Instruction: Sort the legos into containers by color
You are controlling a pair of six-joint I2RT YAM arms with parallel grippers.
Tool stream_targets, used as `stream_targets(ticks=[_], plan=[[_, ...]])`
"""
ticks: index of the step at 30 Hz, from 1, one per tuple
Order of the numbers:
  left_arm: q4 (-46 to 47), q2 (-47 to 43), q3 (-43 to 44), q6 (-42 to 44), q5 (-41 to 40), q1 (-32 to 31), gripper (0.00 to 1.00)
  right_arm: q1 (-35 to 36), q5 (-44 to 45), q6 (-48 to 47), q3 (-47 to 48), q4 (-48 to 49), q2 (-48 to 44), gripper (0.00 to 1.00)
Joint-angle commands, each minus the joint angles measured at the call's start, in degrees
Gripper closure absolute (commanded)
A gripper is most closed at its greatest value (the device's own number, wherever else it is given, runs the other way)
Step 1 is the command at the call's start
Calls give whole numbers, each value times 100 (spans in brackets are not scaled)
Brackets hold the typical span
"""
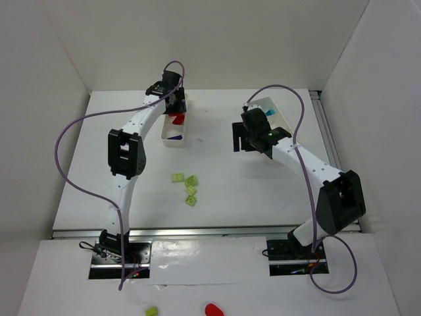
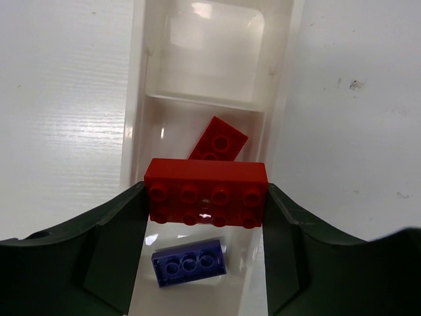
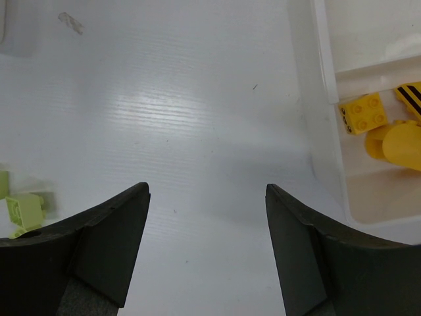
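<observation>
1. My left gripper (image 2: pixel 205 197) is clamped on a red brick (image 2: pixel 206 172). The jaws stand about three-quarters open and press on its two short ends, with the studs facing my wrist camera.
2. The brick hangs over the left tray (image 2: pixel 135 99), which stands by the far edge of the table (image 1: pixel 223 171), left of centre. Below it, a second red brick (image 2: pixel 218 139) lies tilted in the middle compartment. A dark blue brick (image 2: pixel 189 263) lies in the compartment nearest me. I seem to be over the divider between those two, though the angle leaves me unsure.
3. My right gripper (image 3: pixel 207 191) is wide and empty over bare table, just beside the long wall of the right tray (image 3: pixel 316 99) near the far right corner. Yellow bricks (image 3: pixel 362 113) lie in one compartment there.
4. A small cluster of light green bricks (image 1: pixel 187 189) lies loose toward the near edge of the table, well apart from both trays.
5. I judge these bricks to be light, rigid and smooth-sided. They won't crush, but they may pivot or slip if pinched off-centre. The flat opposite side walls are the best place to grip, squarely and low, not the studs.
6. I can read no brand or writing. One yellow piece (image 3: pixel 411 95) carries black stripes, nothing legible.
</observation>
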Motion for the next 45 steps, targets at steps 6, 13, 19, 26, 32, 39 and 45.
stream_targets(ticks=[6, 13, 19, 26, 32, 39, 45], plan=[[266, 238, 382, -49, 266, 17, 5, -30, -1, 73, 153, 23, 34, 22], [266, -543, 251, -128, 399, 70, 0, -706, 8, 126, 461, 216, 86, 20], [345, -1702, -522, -497, 566, 70, 0, -1382, -1, -59, 1750, -63, 1122, 20], [354, -2732, -1410, -471, 734, 70, 0, -1718, -932, -164, 2210, 217, 2371, 19], [222, -3233, -1973, -471, 549, 70, 0, -1507, -1670, -251, 1878, 242, 2495, 19], [283, -3427, -2509, -576, 495, -35, 0, -655, -2207, -884, 1122, 235, 1810, 19], [283, -3532, -2624, -629, 443, -228, 0, 118, -2321, -938, 1059, -204, 1616, 19]])
